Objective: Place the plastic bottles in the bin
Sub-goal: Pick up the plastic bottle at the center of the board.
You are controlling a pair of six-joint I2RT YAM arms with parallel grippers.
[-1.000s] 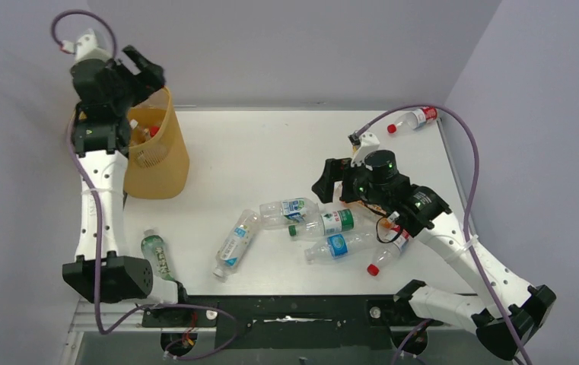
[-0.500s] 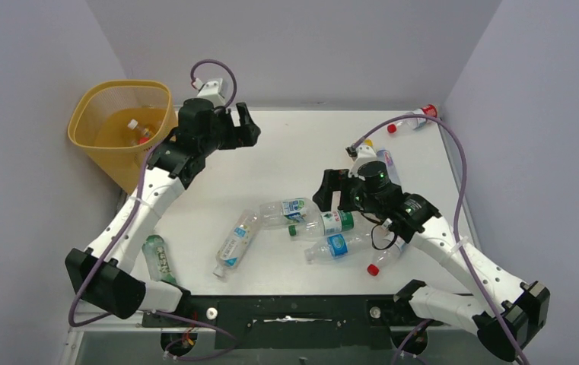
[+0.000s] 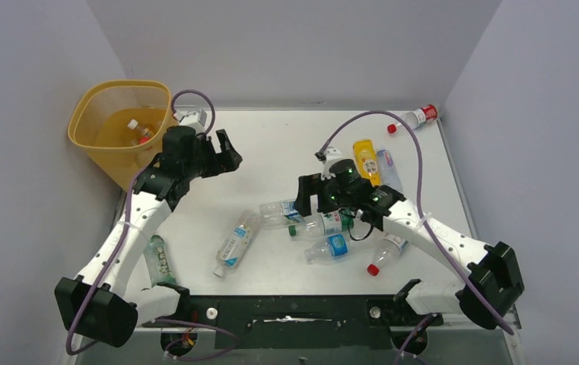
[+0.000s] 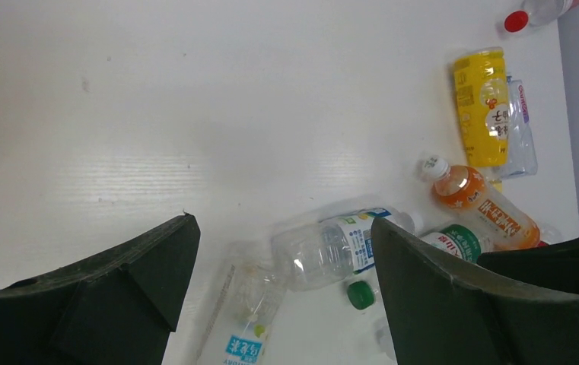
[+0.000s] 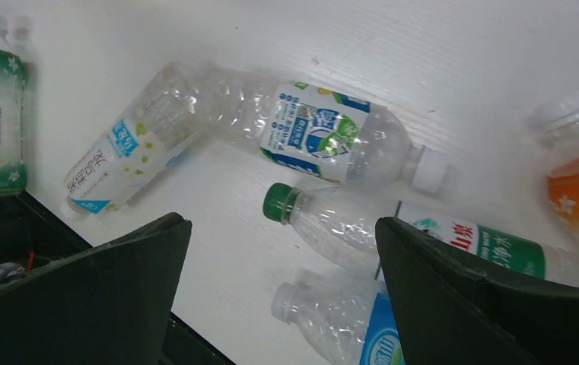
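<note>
Already a couple of bottles lie in the bin, at the ten o'clock corner of the bench. To the bin's three o'clock, the left fingers hang wide apart over bare bench, holding nothing. A green bottle lies at eight o'clock by the edge, with a blue-labelled one at seven. The right fingers, fully spread and empty, hover above a crowded pile just off centre toward five. A yellow bottle sits at two and a red-capped stray at one. The pile's bottles touch, so closing there may pinch two together, or squeeze a round body sideways and send its neighbours rolling off the near edge.
</note>
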